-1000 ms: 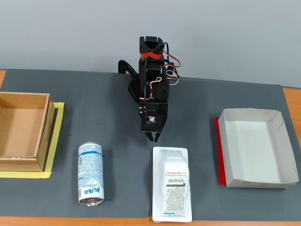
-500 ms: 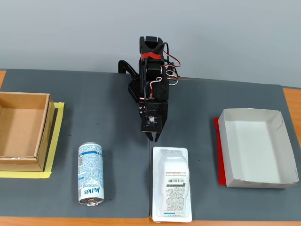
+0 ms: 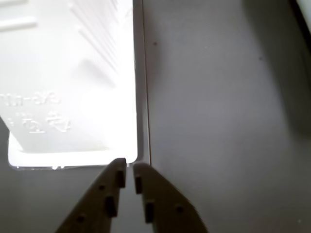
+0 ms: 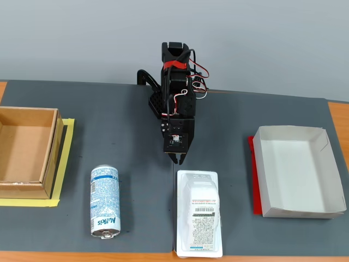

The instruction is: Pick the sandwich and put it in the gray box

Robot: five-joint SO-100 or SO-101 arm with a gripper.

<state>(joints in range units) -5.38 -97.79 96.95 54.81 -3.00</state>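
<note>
The sandwich is a flat white pack in shiny see-through plastic with a paper label full of tiny print, and it lies on the soft dark gray mat near the front edge, between a smooth round blue and white can lying on its side and the gray box, a pale paper tray with low folded walls and a red strip on its side. The black gripper hangs just behind the top of the pack with its two pointy fingers almost pressed together, only a thin crack between them, and it holds nothing. A brown cardboard box sits on yellow tape at the left in the fixed view, and a plain gray wall stands behind the table.
</note>
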